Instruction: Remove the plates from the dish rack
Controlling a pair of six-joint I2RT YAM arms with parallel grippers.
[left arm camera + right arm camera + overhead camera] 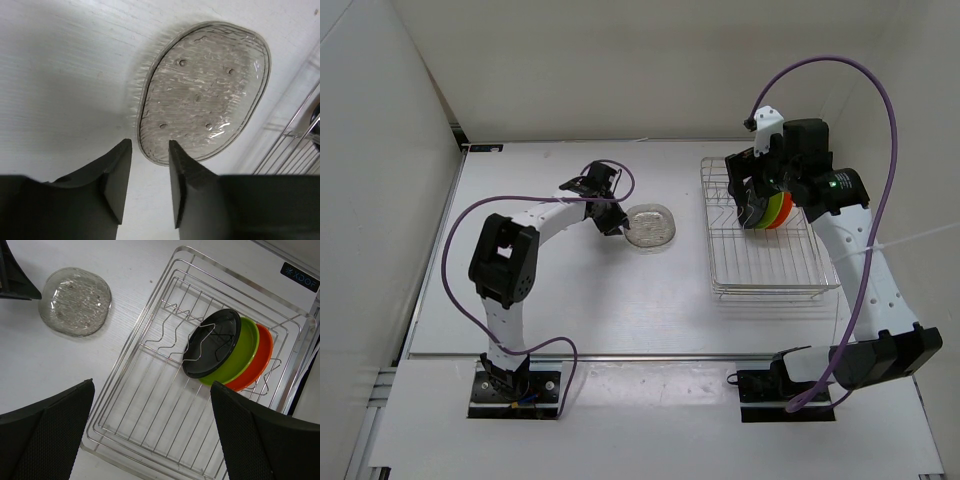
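Jaws of left gripper [150, 146] narrow, empty — arm bent low, just beside clear plate [205, 90] lying flat mid-worktop. Right gripper [757, 187] wide, hovering over dish rack [125, 405] near right edge — black plate [212, 342], green plate [241, 360], orange plate [263, 357] standing inside.

We record a white table [570, 310] with a matt, faintly grained top. A straight seam [650, 356] runs left to right across its near part, and a second white panel [650, 430] lies nearer than that line. Plain white walls enclose the area: a left wall [380, 200], a far wall [640, 60] and a right wall [930, 120]. A small dark fitting [485, 148] sits at the far left corner of the table. A metal rail [370, 420] shows at the near left. In the right wrist view we note a dark label [299, 276] reading XDOF; what it is mounted on cannot be determined.
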